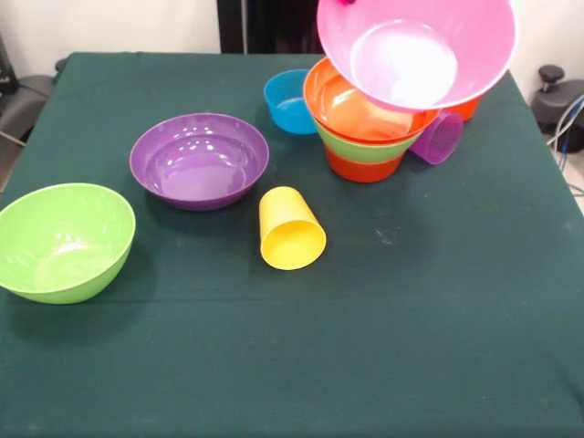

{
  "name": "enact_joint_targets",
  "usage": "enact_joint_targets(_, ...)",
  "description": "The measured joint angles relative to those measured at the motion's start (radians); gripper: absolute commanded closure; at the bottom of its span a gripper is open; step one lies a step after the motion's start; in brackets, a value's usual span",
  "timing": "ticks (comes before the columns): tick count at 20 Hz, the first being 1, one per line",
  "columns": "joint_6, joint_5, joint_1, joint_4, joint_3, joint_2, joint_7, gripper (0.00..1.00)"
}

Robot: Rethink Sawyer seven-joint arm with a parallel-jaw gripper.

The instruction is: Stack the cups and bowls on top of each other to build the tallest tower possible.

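Observation:
The tower stands at the back right: a small orange bowl (363,168) at the bottom, a green bowl (365,149) in it, then a large orange bowl (336,99). A huge pink bowl (415,50) is held in the air above it, tipped steeply so its opening faces the camera. A purple cup (440,137) lies on its side against the tower's right. A bit of an orange cup (465,109) shows behind it. On the cloth, a yellow cup (290,228) lies on its side near the middle. No gripper shows.
A small blue bowl (290,102) sits just left of the tower. A purple bowl (199,160) stands left of centre, and a second green bowl (62,242) is at the left edge. Dark green cloth (411,347) covers the table.

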Motion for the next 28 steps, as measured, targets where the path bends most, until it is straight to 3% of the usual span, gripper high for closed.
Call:
enact_joint_targets(14, 0.0, -0.11, -0.098, 0.054, 0.038, -0.005, 0.0, 1.0)
enact_joint_targets(28, -0.013, -0.166, -0.102, 0.054, 0.054, -0.001, 0.0, 1.0)
